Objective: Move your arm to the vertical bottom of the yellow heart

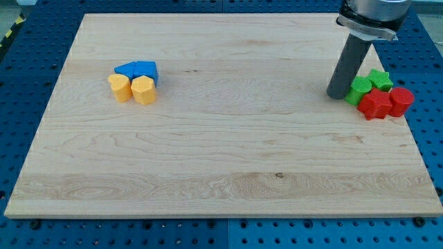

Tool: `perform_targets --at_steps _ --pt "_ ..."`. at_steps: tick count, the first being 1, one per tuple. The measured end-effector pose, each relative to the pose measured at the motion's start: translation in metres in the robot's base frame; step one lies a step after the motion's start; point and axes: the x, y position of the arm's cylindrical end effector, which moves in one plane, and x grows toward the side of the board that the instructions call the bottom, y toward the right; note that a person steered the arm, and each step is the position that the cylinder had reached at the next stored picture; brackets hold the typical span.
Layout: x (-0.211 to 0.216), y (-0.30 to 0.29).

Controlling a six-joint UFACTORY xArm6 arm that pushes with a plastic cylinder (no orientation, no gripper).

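Note:
Two yellow blocks sit side by side at the board's left. The left one looks like the yellow heart; the right one looks like a yellow hexagon. Two blue blocks (137,70) touch them from the view's top. My tip (337,95) is far off at the view's right, touching or almost touching the left side of a round green block (359,90). The dark rod rises from it toward the view's top.
A green star (379,78), a red star-like block (374,104) and a round red block (401,100) cluster by the board's right edge (415,138), next to the round green block. A blue pegboard surrounds the wooden board.

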Motion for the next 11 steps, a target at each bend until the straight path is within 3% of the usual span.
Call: perform_targets --at_steps 1,4,7,10,11 --pt "0.003 -0.002" --pt "0.091 -0.017" --pt "0.095 -0.041" --pt "0.103 -0.268" --pt "0.080 -0.348"
